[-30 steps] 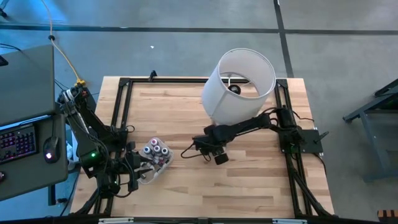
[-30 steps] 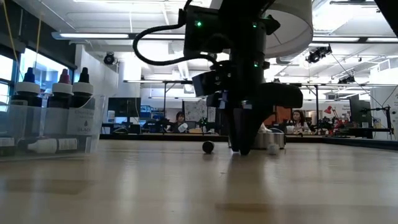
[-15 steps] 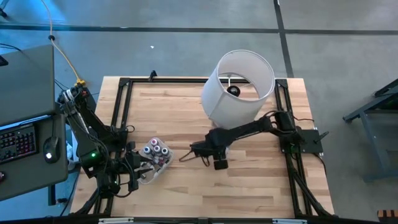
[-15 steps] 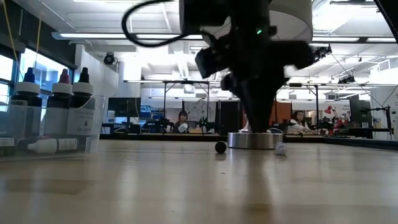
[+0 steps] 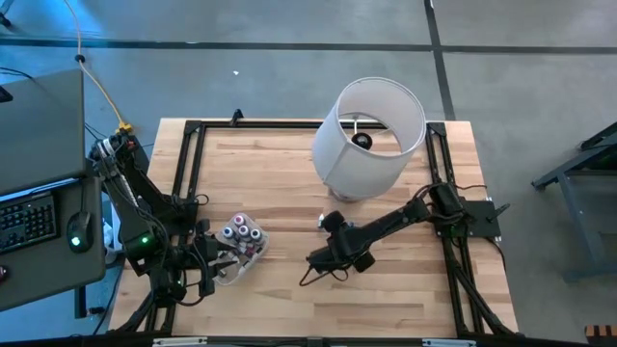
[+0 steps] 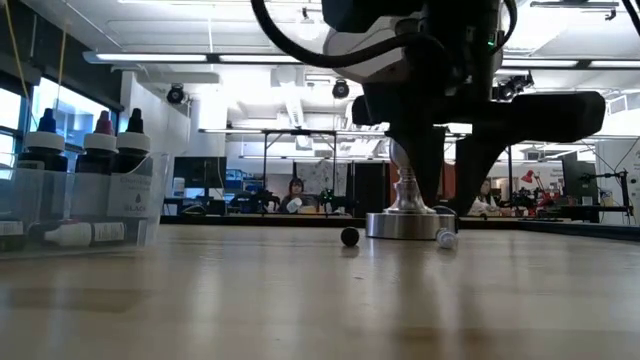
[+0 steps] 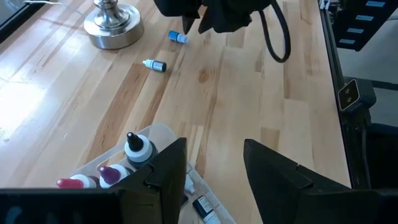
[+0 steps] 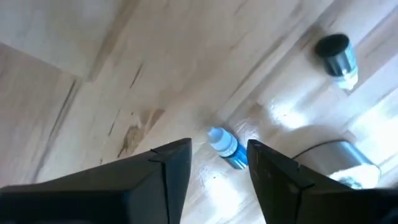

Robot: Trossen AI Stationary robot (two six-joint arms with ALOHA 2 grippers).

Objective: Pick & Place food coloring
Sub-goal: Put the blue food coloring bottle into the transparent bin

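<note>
I am viewing the right tool (image 8: 219,167) hovering low over mid-bench with its fingers parted and gripping nothing; a blue-capped food coloring bottle (image 8: 226,148) is lying on the wood just beyond them. A pale-capped bottle (image 8: 336,56) is lying near the lamp base (image 7: 113,30). The remaining bottles (image 5: 242,231) are in the clear tub (image 5: 251,255) at the bench's (image 5: 280,173) left side. The left tool (image 7: 214,165) is waiting beside that tub, fingers apart and gripping nothing.
</note>
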